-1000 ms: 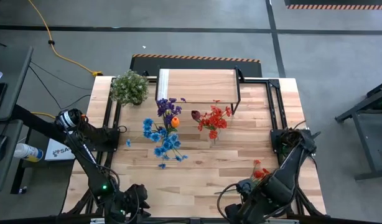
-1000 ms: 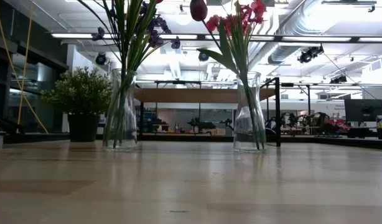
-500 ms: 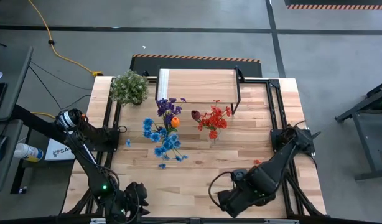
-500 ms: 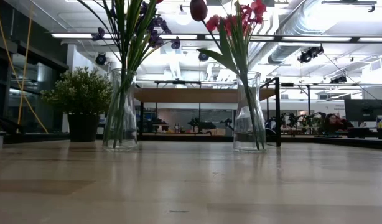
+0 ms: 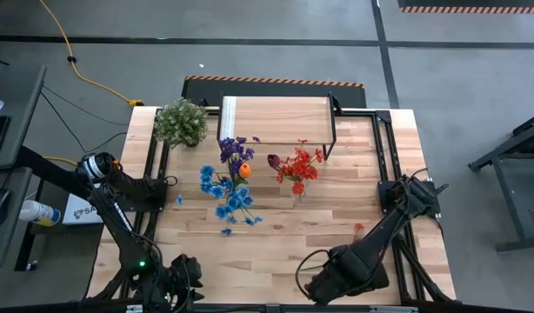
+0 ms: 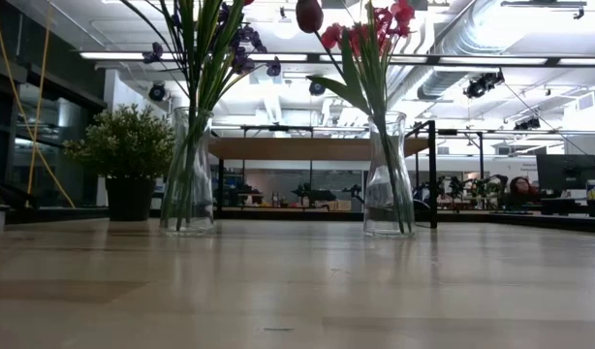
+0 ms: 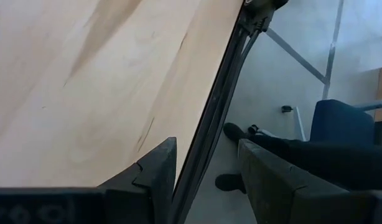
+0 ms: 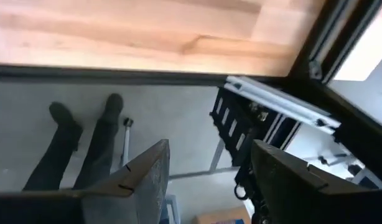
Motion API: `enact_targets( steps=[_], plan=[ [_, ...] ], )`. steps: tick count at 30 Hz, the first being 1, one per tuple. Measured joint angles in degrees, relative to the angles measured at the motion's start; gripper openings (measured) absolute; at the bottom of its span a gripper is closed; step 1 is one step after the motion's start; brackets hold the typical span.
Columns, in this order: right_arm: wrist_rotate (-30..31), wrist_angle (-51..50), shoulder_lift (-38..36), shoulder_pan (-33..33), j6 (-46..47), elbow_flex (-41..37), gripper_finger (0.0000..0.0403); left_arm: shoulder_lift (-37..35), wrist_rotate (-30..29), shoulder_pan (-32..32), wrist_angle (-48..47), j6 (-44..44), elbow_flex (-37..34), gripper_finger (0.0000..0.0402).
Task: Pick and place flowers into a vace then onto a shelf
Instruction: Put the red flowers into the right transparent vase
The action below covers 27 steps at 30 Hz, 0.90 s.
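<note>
Here, 2 clear glass vases stand near the middle of the table (image 5: 276, 248), well apart from both arms. The left vase (image 6: 188, 174) holds the blue, purple and orange flowers (image 5: 230, 181); the right vase (image 6: 388, 176) holds the red and dark maroon flowers (image 5: 297, 168). From above, the 2 bunches sit side by side with a small gap between them, just in front of the shelf (image 5: 276, 120), whose light wood top carries nothing. In the low view the shelf (image 6: 307, 148) shows behind the vases as a wood band on thin black legs. A small red bit (image 5: 358, 227) lies on the table near the right arm — too small to tell what it is.

A bushy pale-green potted plant (image 5: 181, 122) stands at the far left corner, beside the shelf.

The left gripper (image 5: 185, 280) hangs at the near edge of the table, left of centre. Its wrist view shows the 2 dark fingers (image 7: 155, 163) parted with a clear gap and nothing between them; past them lie the table edge, the floor and a person's dark trouser leg and shoes (image 7: 241, 134).

The right gripper (image 5: 323, 283) sits at the near edge too, right of centre. Its fingers (image 8: 150, 165) stand apart — a wide gap, nothing held. Beyond them the wrist view looks over the table edge to the floor, where a person's legs (image 8: 79, 140) stand.
</note>
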Motion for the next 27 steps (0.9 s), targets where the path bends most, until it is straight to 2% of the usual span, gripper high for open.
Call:
enact_targets(
  steps=[4, 10, 15, 22, 27],
  plan=[
    [0.2, 7.4, 0.0, 1.0, -0.9, -2.4, 0.0212, 0.0, 0.1, 0.0, 0.0, 0.0, 0.0, 0.0207],
    [7.9, 18.1, 0.0, 2.7, -2.3, -3.1, 0.0215, 0.0, 0.1, 0.0, -0.2, -0.1, 0.0, 0.0207],
    [9.4, 13.5, 0.0, 1.8, -1.6, -3.1, 0.0217, 0.0, 0.2, 0.0, -0.2, -0.1, 0.0, 0.0207],
    [3.4, 5.3, 4.1, -0.6, 0.4, -3.1, 0.0211, 0.0, 1.8, 0.0, -0.1, -1.0, 0.0, 0.0207],
    [2.0, 3.2, 7.3, -0.7, 1.1, -3.1, 0.0216, 0.0, 1.9, 0.0, -0.4, -1.0, 0.0, 0.0207]
  ],
)
